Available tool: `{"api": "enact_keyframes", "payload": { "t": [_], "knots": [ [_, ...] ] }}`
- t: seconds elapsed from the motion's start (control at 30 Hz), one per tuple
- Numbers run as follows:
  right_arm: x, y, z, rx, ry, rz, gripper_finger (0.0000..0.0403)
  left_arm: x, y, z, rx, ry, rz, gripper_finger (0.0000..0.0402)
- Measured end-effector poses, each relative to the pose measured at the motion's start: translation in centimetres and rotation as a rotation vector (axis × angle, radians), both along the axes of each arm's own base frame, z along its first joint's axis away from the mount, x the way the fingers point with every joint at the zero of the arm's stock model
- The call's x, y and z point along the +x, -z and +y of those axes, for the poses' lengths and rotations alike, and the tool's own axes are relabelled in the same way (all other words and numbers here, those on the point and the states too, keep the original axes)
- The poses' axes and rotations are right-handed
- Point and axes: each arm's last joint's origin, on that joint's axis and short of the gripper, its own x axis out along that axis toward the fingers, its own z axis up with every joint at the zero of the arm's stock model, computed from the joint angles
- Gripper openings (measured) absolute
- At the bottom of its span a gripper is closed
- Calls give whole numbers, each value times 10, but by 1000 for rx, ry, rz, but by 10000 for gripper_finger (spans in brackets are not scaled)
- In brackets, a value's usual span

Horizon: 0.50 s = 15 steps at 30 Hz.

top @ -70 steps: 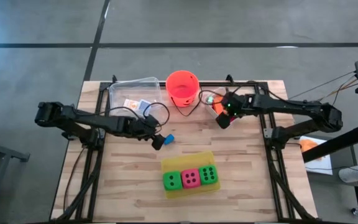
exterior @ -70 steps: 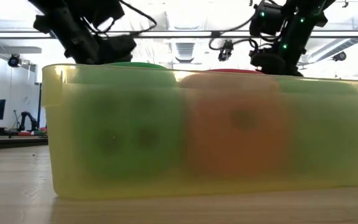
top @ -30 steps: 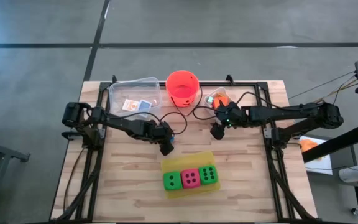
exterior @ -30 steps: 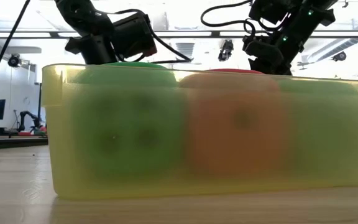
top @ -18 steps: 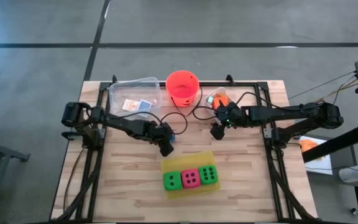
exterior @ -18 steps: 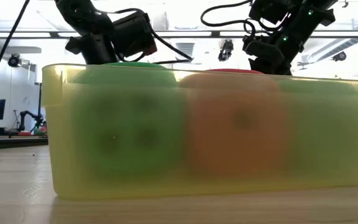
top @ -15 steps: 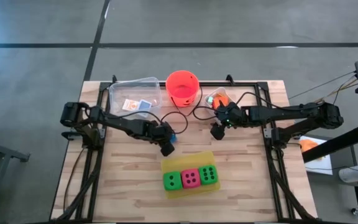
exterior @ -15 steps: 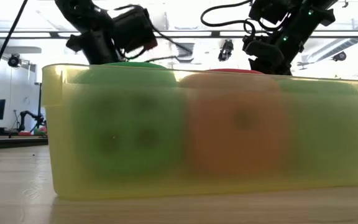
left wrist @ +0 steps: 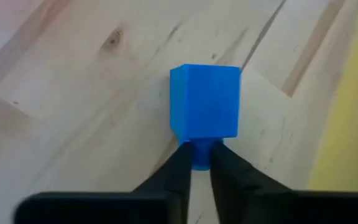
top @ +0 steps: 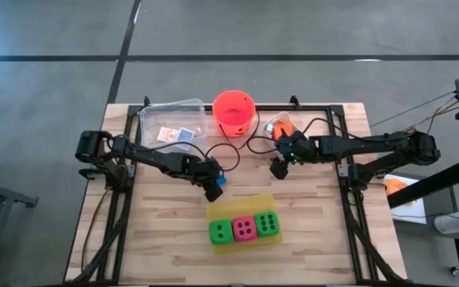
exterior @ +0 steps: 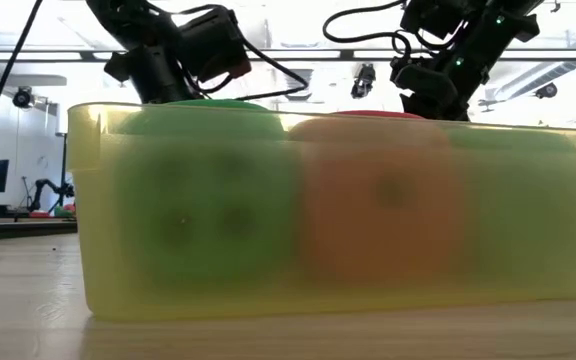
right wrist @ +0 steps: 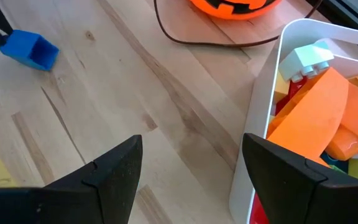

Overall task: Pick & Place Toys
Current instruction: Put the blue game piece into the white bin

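A small blue brick (left wrist: 204, 102) is beside the tips of my left gripper (left wrist: 201, 163), which is shut on it at the table's middle (top: 220, 177), just beyond the yellow tray (top: 213, 214). The tray holds two green dice (top: 221, 232) (top: 267, 223) and a pink die (top: 245, 228) between them. My right gripper (right wrist: 191, 177) stands open over bare wood, right of the middle (top: 277, 168), with nothing between its fingers. In the low view the tray wall (exterior: 88, 200) hides both grippers' fingertips. My left gripper pinches a small round peg (left wrist: 201, 154) on the brick's near end between its two fingertips. The fingers slant down from the table's left side and lie along the brick. I cannot tell whether the brick is clear of the wood.
The orange-red bucket (top: 233, 112) stands at the far middle. A clear tub (top: 172, 121) with two cards is left of it. A white bin (right wrist: 260, 124) of coloured bricks (right wrist: 319, 118) is close beside my right gripper. Cables (top: 249, 145) lie between the arms.
My left arm has moved a little toward the table's middle, and its fingers have come down in the low view. The blue brick now shows less fully beside its fingers in the high view.
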Motion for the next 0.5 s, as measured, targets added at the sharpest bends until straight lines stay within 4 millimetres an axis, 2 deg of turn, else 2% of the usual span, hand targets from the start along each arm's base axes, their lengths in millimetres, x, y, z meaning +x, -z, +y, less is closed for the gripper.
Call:
{"api": "enact_keyframes", "payload": {
  "t": [0.37,0.5],
  "knots": [
    [0,0,0,1,1,0,272,-2,1,-1,-33,26,19,215],
    [0,0,0,2,1,1,272,-1,1,0,-18,13,13,262]
  ]
}}
